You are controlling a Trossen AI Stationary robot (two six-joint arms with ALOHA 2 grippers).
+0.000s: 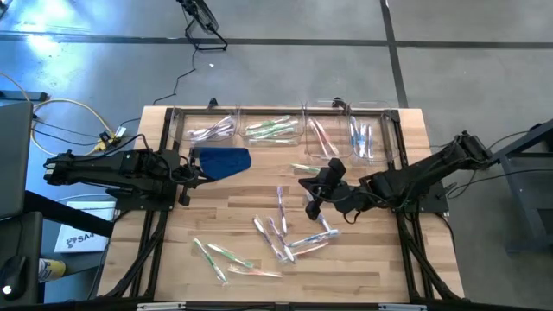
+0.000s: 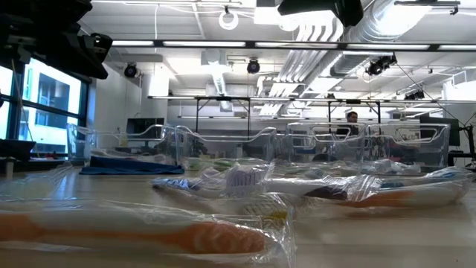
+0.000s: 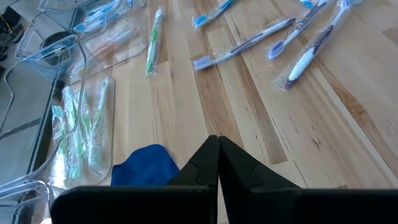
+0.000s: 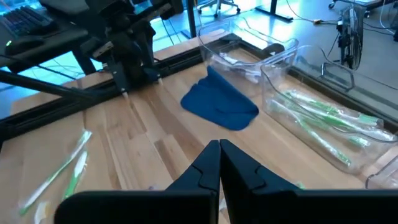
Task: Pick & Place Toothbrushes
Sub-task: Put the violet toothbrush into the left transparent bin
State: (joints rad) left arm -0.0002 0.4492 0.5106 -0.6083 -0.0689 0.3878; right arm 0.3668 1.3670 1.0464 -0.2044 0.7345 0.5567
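Many toothbrushes (image 1: 285,235) lie scattered across the near middle of the wooden table (image 1: 371,259); others already fill the clear bins (image 1: 272,130) along the far edge. Right gripper (image 1: 313,206) hovers over the pile, fingers pressed together, empty. Left gripper (image 1: 192,174) waits likewise shut by the blue cloth (image 1: 223,161). Best open wide, descend onto one outlying brush. Bare wood lies right.

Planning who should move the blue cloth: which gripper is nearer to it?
The left gripper, shut, sits right beside the blue cloth. The right gripper, also shut, hangs farther off, over the loose toothbrushes.
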